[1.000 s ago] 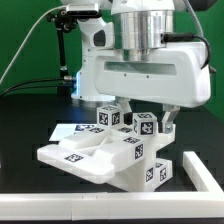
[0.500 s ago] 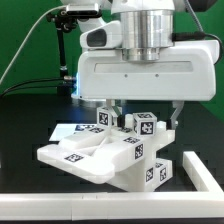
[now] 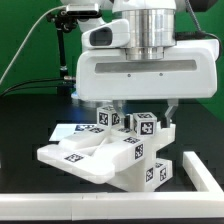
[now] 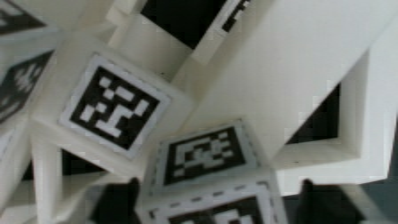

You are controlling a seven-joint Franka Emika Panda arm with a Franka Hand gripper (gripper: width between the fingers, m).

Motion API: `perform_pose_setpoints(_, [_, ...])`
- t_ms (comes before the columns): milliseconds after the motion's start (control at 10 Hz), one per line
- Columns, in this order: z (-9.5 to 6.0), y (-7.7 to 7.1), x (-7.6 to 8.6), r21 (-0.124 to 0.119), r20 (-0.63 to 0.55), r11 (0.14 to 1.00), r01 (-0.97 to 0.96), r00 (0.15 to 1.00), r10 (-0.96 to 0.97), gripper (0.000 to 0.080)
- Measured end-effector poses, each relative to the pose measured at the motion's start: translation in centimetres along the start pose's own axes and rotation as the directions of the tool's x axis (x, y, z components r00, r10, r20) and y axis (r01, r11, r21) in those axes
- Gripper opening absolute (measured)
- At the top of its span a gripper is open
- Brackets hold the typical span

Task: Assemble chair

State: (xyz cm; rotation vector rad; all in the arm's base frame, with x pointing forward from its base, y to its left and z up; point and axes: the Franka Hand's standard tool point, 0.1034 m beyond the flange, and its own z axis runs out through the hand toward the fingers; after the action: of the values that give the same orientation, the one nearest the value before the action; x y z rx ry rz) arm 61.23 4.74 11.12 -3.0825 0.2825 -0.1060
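The chair is a cluster of matte white tagged pieces [image 3: 108,160] on the black table: a flat slab at the exterior view's left, blocky bars at the front right, and two tagged blocks [image 3: 144,124] standing on top. My gripper [image 3: 142,115] hangs directly over them, open, with its two dark fingers [image 3: 172,116] on either side of the right-hand upper block and a gap on both sides. In the wrist view the gripper [image 4: 217,205] straddles a tagged white piece [image 4: 210,152] without touching it.
A long untagged white rail [image 3: 60,206] runs along the table's front and turns up at the exterior view's right [image 3: 200,172]. The marker board [image 3: 64,131] lies behind the chair pieces. A black stand and cables [image 3: 66,60] rise at the back left before a green backdrop.
The fingers have closed in slightly and now stand narrower around the upper block. The hand has stayed at the same height. The chair pieces have not moved.
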Motion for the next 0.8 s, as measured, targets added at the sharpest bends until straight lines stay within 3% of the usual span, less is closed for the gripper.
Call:
perform_pose_setpoints(100, [0.0,-0.01,-0.01,0.0,0.0,0.997,-0.082,0.997,0.082,0.04])
perform_pose_setpoints(200, [0.01,-0.01,-0.01,0.001,0.0,0.99,-0.139,0.99,0.139,0.0282])
perform_pose_setpoints(500, [0.01,-0.18,-0.05,0.001,0.001,0.92,-0.392,0.92,0.392,0.0282])
perform_pose_setpoints(800, [0.02,-0.39,-0.08,0.003,0.0,0.772,-0.636,0.772,0.636,0.0282])
